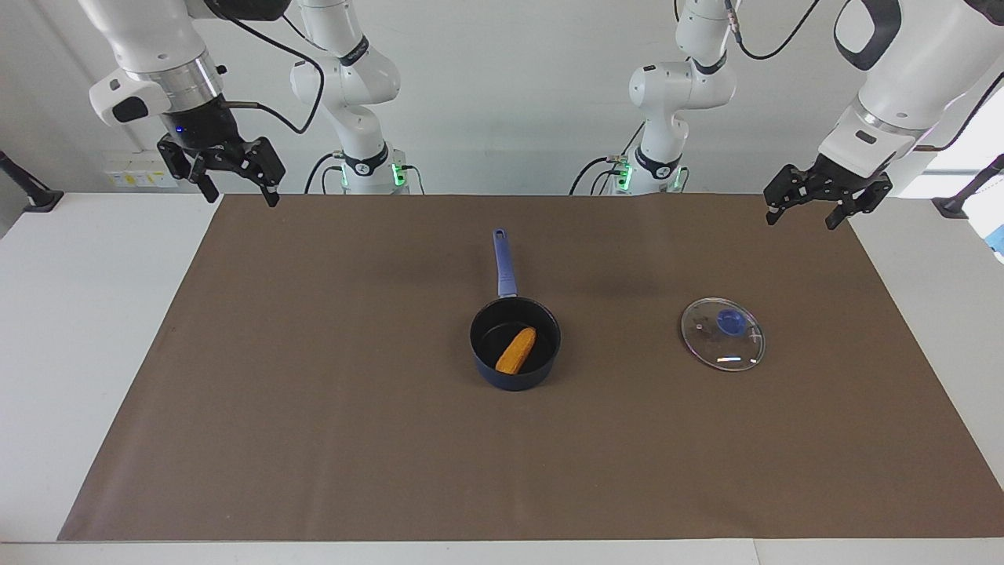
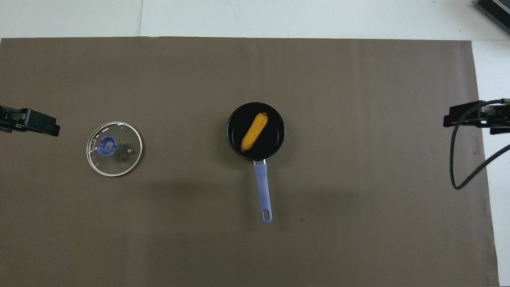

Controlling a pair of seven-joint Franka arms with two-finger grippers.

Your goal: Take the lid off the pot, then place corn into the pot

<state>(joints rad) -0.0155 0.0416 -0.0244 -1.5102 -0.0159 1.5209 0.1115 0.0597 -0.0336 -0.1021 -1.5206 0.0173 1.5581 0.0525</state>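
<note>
corn (image 1: 517,351) in pot (image 1: 551,357), lid (image 1: 722,334) beside pot

High facing view; steep overhead; shared mat (image 1: 314,439)
</note>
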